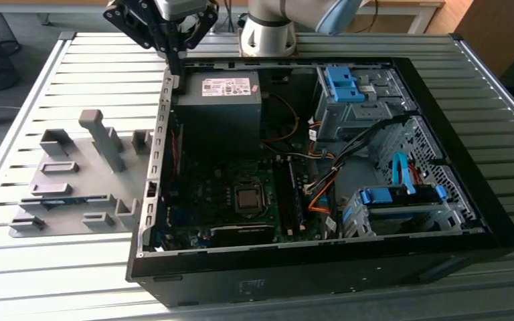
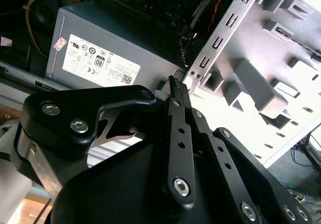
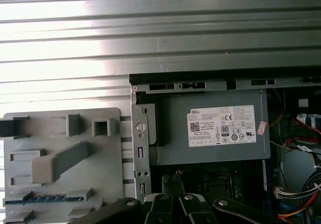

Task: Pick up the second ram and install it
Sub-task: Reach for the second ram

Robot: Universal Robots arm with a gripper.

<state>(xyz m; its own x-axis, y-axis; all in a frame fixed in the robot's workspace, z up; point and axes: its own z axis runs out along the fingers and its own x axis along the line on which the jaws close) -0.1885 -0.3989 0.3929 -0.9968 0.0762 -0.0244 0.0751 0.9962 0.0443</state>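
Hovering clenched and empty above the power supply (image 1: 221, 107), claw (image 1: 175, 69) sits well apart from the second ram (image 3: 45, 199), slotted in the grey fixture (image 3: 105, 174). Pick-up not yet begun; likely needs the claw opened.

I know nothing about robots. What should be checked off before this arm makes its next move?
1. Gripper carries nothing: ok, it is shut and empty.
2. Second ram ready for pickup: ok, it lies in the grey fixture.
3. Gripper lined up over the second ram: not ok, it hangs at the case edge by the power supply.
4. Computer case open: ok, the motherboard slots are exposed.
5. A slot free for the stick: cannot tell.
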